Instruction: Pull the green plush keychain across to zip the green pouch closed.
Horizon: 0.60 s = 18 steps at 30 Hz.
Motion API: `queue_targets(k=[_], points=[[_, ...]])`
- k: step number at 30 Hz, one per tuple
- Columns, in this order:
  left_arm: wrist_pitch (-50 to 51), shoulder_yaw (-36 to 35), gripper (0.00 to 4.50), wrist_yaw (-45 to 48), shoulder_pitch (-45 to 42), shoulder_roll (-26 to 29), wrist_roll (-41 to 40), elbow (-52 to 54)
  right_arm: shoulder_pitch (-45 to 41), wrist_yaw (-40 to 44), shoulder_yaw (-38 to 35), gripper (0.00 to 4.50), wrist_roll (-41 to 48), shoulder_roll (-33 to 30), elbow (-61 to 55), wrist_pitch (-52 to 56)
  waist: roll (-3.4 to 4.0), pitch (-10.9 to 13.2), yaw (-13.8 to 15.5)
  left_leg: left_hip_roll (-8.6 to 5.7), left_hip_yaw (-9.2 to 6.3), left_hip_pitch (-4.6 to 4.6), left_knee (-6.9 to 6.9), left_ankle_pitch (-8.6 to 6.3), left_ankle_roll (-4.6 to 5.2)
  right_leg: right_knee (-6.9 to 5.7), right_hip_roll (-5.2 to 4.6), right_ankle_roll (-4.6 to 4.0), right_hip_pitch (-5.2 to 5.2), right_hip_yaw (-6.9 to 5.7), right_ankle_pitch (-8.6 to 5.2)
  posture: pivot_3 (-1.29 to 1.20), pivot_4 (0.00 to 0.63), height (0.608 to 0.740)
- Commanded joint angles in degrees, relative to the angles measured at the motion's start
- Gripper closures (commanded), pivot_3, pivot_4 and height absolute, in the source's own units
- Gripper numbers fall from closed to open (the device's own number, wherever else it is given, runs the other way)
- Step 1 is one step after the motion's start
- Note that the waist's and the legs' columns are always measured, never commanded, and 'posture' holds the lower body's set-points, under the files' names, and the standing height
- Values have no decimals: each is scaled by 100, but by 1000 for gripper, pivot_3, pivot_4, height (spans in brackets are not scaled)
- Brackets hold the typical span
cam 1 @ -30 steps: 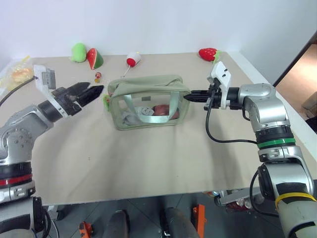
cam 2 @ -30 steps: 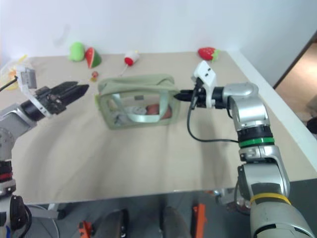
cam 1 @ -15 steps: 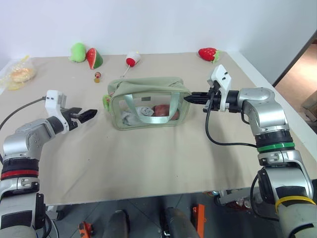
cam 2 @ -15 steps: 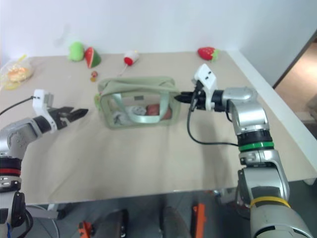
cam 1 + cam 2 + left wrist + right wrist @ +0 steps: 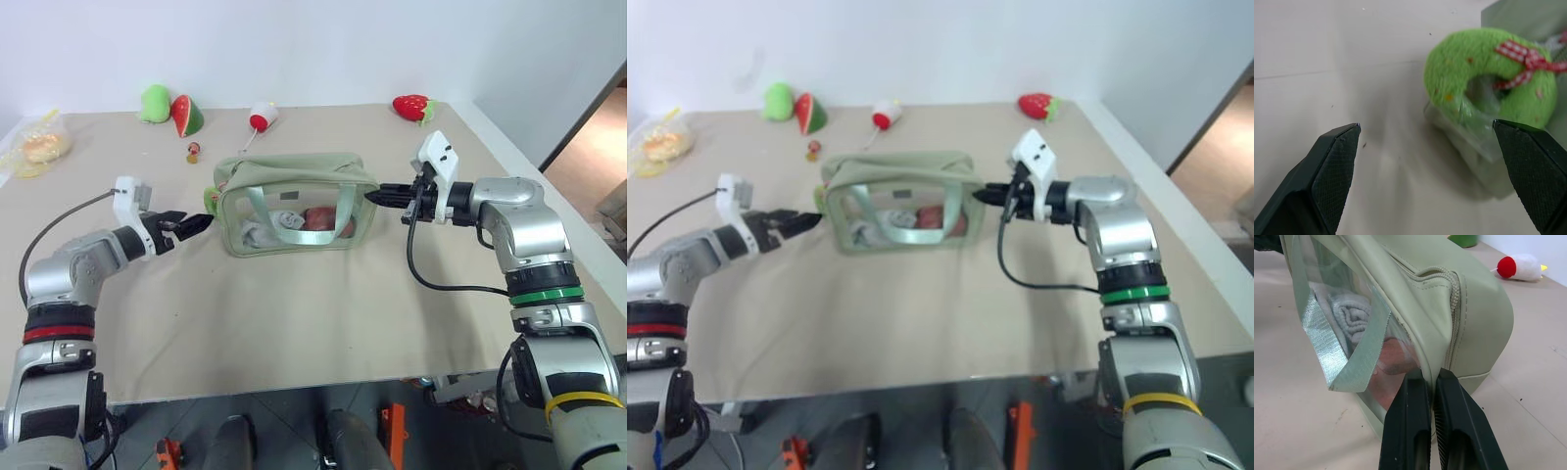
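On your beige worktop (image 5: pixel 294 304), left gripper (image 5: pixel 196 223) spreads wide before the green plush keychain (image 5: pixel 1488 78); right gripper (image 5: pixel 375 195) pinches together at the green pouch (image 5: pixel 294 201) end.

I can't read any text, label, brand, number or sign in these views. The green pouch (image 5: pixel 294 201), the green plush keychain (image 5: pixel 1488 78) and the counter (image 5: pixel 294 313) carry no lettering that I can make out.

Bare table (image 5: pixel 294 313) before green pouch (image 5: pixel 294 186)
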<state>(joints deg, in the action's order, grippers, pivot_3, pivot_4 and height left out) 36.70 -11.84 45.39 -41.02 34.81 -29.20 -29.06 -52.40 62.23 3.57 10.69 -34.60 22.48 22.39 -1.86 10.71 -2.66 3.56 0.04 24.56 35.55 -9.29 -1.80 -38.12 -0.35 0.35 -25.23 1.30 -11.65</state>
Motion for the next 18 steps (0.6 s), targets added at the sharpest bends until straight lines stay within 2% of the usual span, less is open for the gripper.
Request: queue_targets(k=[1,6,7,8,18], points=[[-158,-15,0,-9,-267,-68,104,-142,31,-33,-82,4485,74,-38,-281,33,0,0,-4,0,0,0,0,0,0,0,0,0,-1,0,0,0,150,740],[-271,11,0,-44,-452,-242,234,-448,74,-55,-98,4485,93,-74,-328,56,0,0,-6,0,0,0,-2,0,0,0,1,0,-1,0,0,0,150,740],[-301,4,508,-57,-479,-271,262,-502,81,-58,-100,4500,94,-80,-333,59,0,0,-5,0,0,0,-1,0,0,0,1,0,-1,0,0,0,150,740],[-318,-24,756,-77,-494,-302,262,-544,95,-63,-102,4500,99,-86,-354,70,0,0,-4,0,0,0,-1,0,0,0,1,0,-1,1,0,0,150,740],[-473,-175,4253,-245,-591,-455,233,-626,184,-117,-77,4500,147,-89,-465,133,-1,0,-4,0,0,0,0,0,0,0,1,1,0,1,1,0,150,740]])
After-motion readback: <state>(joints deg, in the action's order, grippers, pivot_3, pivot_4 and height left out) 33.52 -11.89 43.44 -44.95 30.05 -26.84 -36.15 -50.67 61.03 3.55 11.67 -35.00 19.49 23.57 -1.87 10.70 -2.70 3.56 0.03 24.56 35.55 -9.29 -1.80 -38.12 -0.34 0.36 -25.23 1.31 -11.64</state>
